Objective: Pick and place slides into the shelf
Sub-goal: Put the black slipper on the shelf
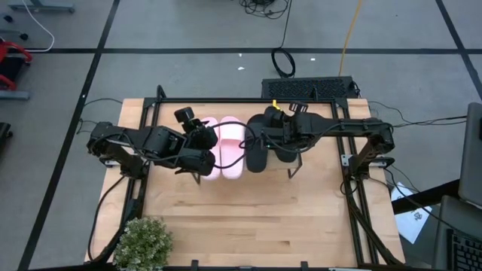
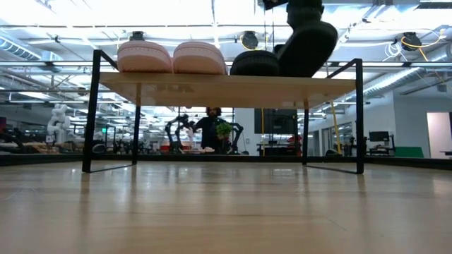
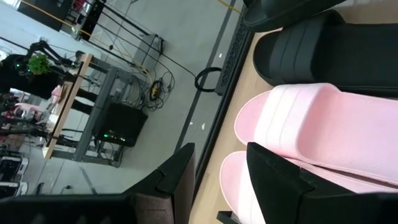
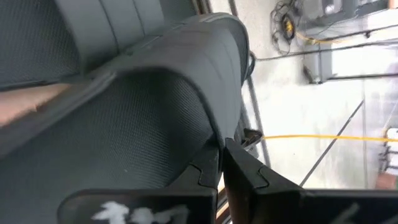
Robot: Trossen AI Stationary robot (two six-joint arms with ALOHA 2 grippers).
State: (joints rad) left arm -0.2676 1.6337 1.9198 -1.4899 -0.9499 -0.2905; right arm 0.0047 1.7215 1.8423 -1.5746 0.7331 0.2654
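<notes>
Right pincer (image 1: pixel 280 144) is clamped on the last black slide (image 2: pixel 308 44), tilted above the shelf (image 2: pixel 226 82), its long axis running near to far beside its flat mate (image 2: pixel 255 63). Left pincer (image 1: pixel 203 134) stands apart, empty, by the pink pair (image 1: pixel 230 147) at the shelf's left.

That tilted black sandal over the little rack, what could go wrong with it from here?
The right gripper pinches the last black slide by its edge, tilted above the shelf. It might slip out and tumble off the far end. Coming down crooked, it could also shove the black slide already lying there. The left gripper sits open close beside the pink pair, so a careless swing might knock them out of line.
</notes>
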